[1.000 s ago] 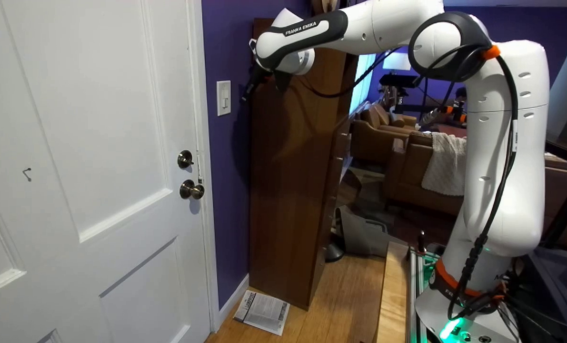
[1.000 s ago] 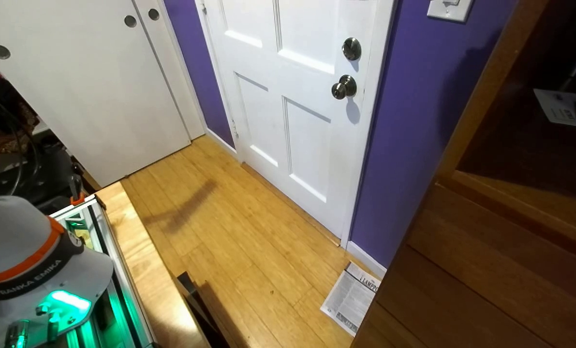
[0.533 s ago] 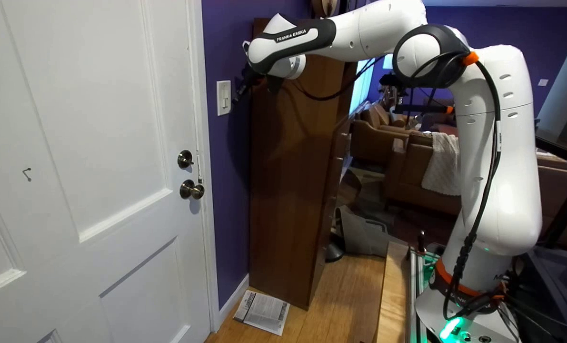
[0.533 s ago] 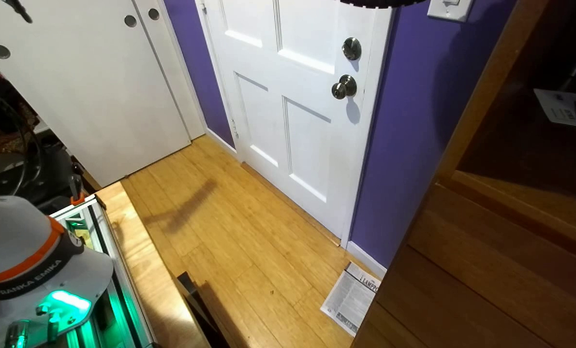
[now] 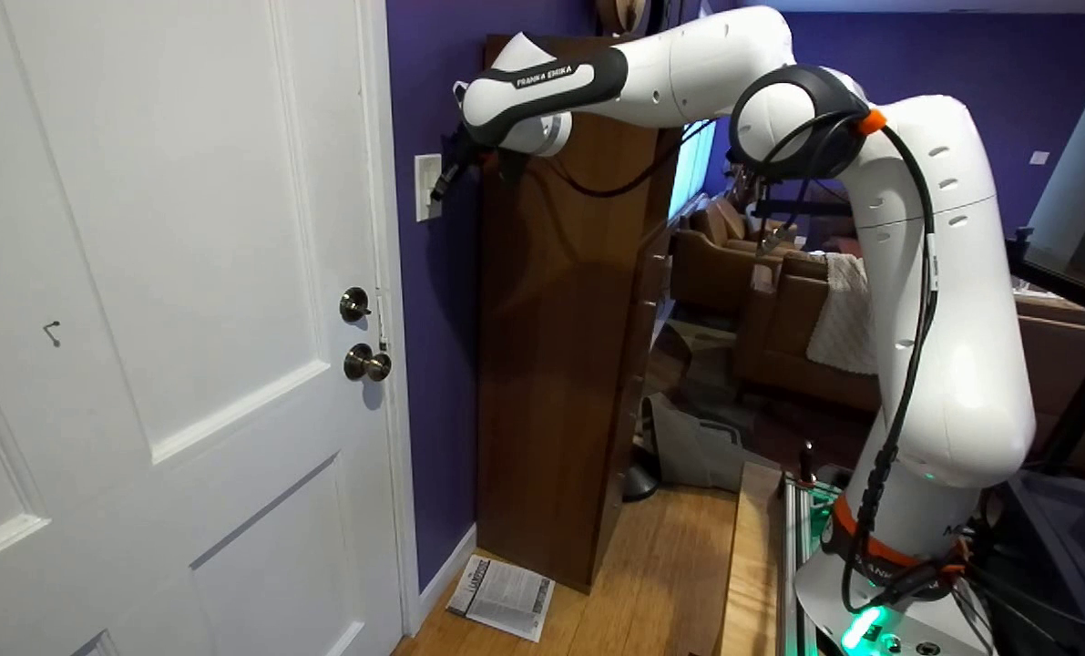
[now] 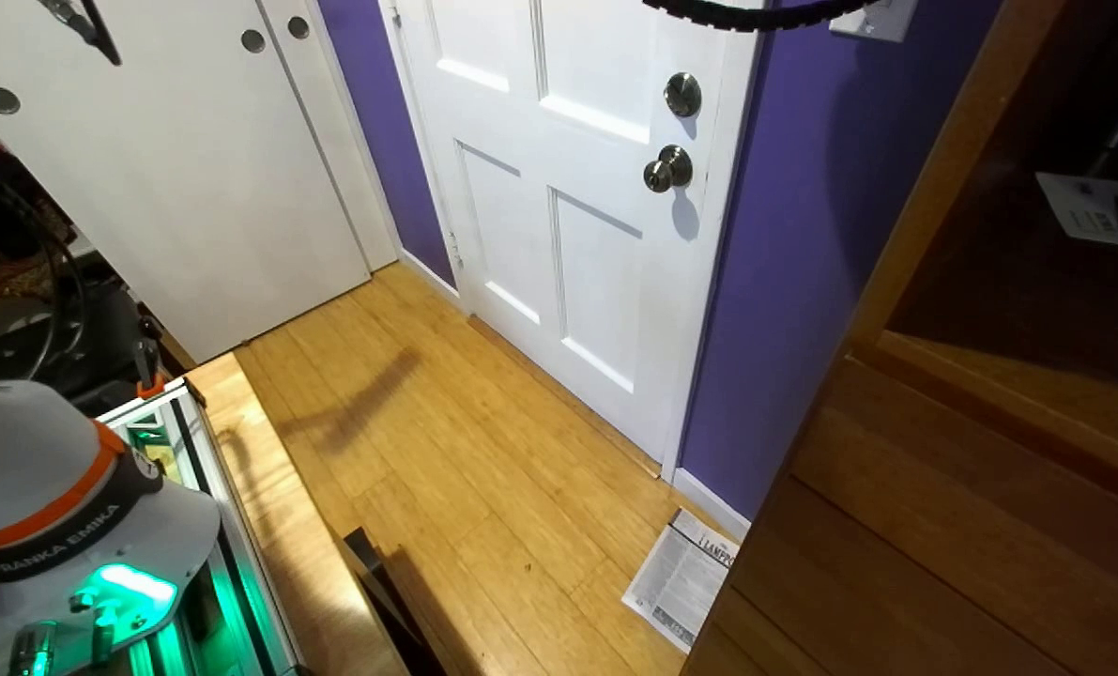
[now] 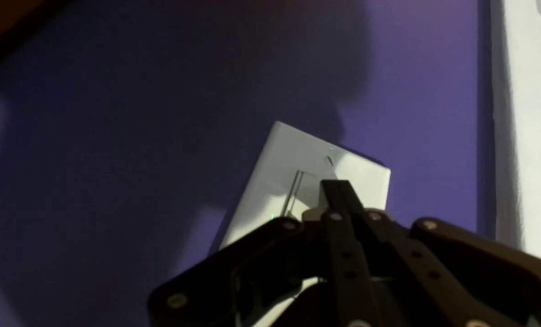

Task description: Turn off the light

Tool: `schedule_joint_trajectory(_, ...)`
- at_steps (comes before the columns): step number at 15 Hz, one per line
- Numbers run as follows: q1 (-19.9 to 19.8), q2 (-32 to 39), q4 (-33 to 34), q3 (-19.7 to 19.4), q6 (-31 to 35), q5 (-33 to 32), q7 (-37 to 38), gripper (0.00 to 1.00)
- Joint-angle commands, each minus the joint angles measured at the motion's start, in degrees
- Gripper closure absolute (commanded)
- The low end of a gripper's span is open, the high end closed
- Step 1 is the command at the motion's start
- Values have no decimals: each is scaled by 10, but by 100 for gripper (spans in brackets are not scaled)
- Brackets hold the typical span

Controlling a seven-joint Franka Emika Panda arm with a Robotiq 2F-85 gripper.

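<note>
“So, where is the light switch [image 5: 423, 182]?”

“In an exterior view, its white plate [image 5: 422, 208] stands upright on the purple wall [image 5: 442, 401], left of center in the upper half of the frame, between a white door [image 5: 187, 273] and a tall brown cabinet [image 5: 551, 364]. A round lock [image 5: 353, 304] and a knob [image 5: 366, 363] sit on the door, lower in the frame and to the left of the plate.”

“And the gripper [image 7: 336, 185]?”

“In the wrist view it rises from the bottom of the frame, its black fingers [image 7: 343, 236] side by side, tips meeting, the grip at its narrowest. They overlap the plate near the center of the frame; whether they touch the switch, these angles do not tell.”

“How does the plate appear there?”

“Tilted, upper corners showing, lower part partly behind the gripper. A broad shadow [image 7: 138, 113] darkens the wall at left, and white trim [image 7: 531, 181] runs down the right edge.”

“And the robot arm [image 5: 688, 82]?”

“In an exterior view, it arches from its base [image 5: 824, 588] at lower right, lit by a green glow [image 5: 863, 629], toward the wall at upper left.”

“At the edges?”

“In an exterior view, a black ribbed curve [image 6: 756, 20], too closely cropped to name, crosses the top edge and covers part of the plate at upper right. In both exterior views a printed sheet [image 5: 503, 597] lies on the wooden floor [image 5: 670, 556] beside the cabinet.”
</note>
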Motion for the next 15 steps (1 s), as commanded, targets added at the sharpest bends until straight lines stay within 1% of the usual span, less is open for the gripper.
schedule_joint_trajectory(1,-18,21,26,20,3,6,-14,100)
schedule_joint_trajectory(10,-35,23,30,44,-3,26,-14,100)
schedule_joint_trajectory(15,-43,25,36,54,-7,65,0,100)
